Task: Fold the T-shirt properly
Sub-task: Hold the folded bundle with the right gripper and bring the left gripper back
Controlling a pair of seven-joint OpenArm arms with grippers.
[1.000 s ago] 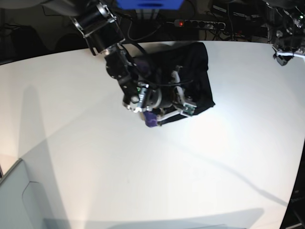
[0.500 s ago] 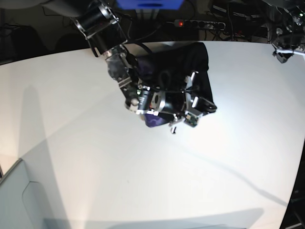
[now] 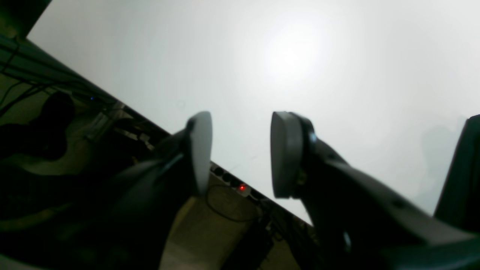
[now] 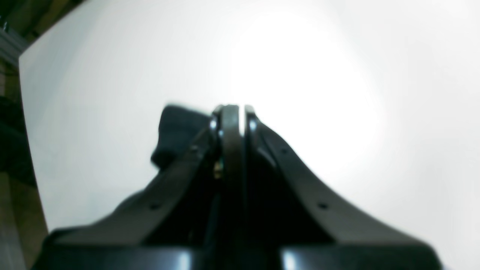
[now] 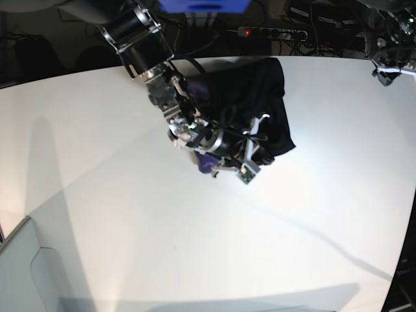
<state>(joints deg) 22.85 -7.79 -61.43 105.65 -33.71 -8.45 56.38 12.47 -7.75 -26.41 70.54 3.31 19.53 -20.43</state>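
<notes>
A robotics lab or workshop. A large white table (image 5: 130, 227) fills the base view; beyond its far edge, at twelve o'clock, a power strip (image 5: 273, 32) with a red light lies among tangled cables (image 5: 325, 39) in darkness.

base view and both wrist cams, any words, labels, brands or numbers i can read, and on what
None can be read in any view.
T-shirt: black cloth with a purple patch at its near edge, no lettering shows.
Power strip behind the table: a red light only, any marking too small to read.
Right gripper and left gripper: plain, no labels.
</notes>
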